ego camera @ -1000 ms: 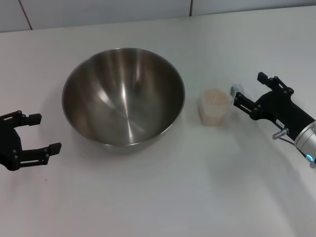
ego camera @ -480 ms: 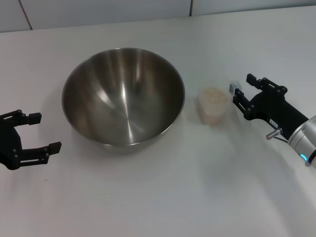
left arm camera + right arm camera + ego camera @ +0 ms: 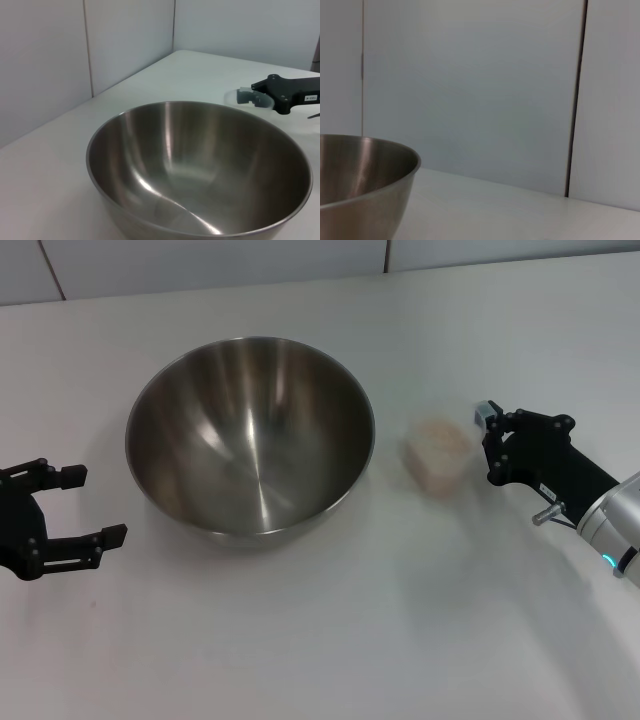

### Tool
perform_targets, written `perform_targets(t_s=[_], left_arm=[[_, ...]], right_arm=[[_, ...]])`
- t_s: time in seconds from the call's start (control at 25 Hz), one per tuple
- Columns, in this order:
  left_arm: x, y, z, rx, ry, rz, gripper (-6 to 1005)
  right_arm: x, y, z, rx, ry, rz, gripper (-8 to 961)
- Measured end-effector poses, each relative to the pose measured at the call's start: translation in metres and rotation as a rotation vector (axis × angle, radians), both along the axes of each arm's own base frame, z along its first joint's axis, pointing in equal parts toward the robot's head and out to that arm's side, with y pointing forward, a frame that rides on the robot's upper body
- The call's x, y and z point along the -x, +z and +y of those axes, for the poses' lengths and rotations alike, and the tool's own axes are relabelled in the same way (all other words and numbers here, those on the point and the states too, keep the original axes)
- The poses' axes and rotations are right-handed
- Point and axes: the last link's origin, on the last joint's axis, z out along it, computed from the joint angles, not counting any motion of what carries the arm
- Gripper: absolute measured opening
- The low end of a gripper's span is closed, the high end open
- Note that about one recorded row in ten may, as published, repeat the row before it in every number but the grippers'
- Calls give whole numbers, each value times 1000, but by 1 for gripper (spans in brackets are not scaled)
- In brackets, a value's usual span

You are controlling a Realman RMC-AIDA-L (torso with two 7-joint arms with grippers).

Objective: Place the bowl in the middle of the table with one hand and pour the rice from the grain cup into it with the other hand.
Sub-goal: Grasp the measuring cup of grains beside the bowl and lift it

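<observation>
The steel bowl [image 3: 250, 435] stands empty on the white table [image 3: 320, 640], left of the middle. It fills the left wrist view [image 3: 200, 165], and its rim shows in the right wrist view [image 3: 365, 170]. The clear grain cup [image 3: 437, 455] stands upright to the right of the bowl, with the rice [image 3: 437, 437] in it. My right gripper [image 3: 490, 445] is closing just right of the cup, with its fingertips at the cup's side. It also shows in the left wrist view [image 3: 285, 95], beside the cup's rim [image 3: 245, 97]. My left gripper [image 3: 95, 505] is open and empty, left of the bowl.
A pale panelled wall [image 3: 200, 260] runs along the table's far edge. Bare tabletop lies in front of the bowl and the cup.
My right gripper has turned at the wrist and moved in closer to the cup's right side. The bowl and my left gripper have not moved.
</observation>
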Motion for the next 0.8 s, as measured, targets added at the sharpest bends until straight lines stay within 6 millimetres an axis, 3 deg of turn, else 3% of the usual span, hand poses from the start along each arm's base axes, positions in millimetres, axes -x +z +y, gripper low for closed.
perform_targets(t_s=[0.24, 0.6, 0.8], left_arm=[[-1, 0, 0, 4, -2, 0, 867], [-1, 2, 1, -2, -4, -2, 866], [-2, 1, 1, 1, -9, -1, 864]], right_arm=[[1, 1, 0, -9, 5, 8, 9], [17, 26, -3, -166, 113, 111, 9], [47, 36, 10, -268, 280, 70, 10]])
